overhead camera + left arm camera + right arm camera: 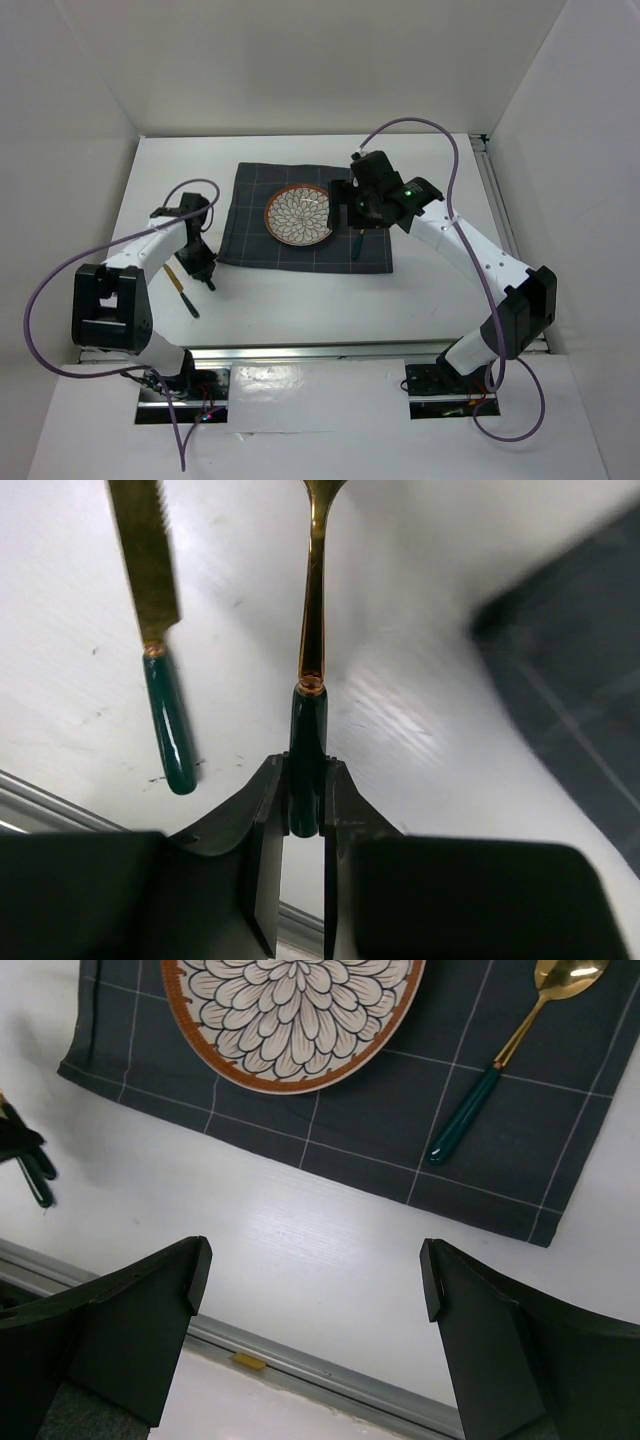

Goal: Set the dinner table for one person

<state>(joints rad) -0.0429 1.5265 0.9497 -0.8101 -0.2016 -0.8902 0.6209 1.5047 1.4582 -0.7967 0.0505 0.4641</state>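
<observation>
White dinner table (300, 300) lies beneath both pincers. On it, the left gripper (305, 770) pinches a green-handled utensil (308, 720) (a knife (150, 600) lies just beside). Over its near edge the right gripper (315, 1265) hangs spread wide.

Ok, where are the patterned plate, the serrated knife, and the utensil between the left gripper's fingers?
patterned plate (300, 214), top external view, centre of its flower pattern.
serrated knife (168, 725), left wrist view, on its green handle.
gripped utensil (313, 600), left wrist view, on its gold stem.
</observation>
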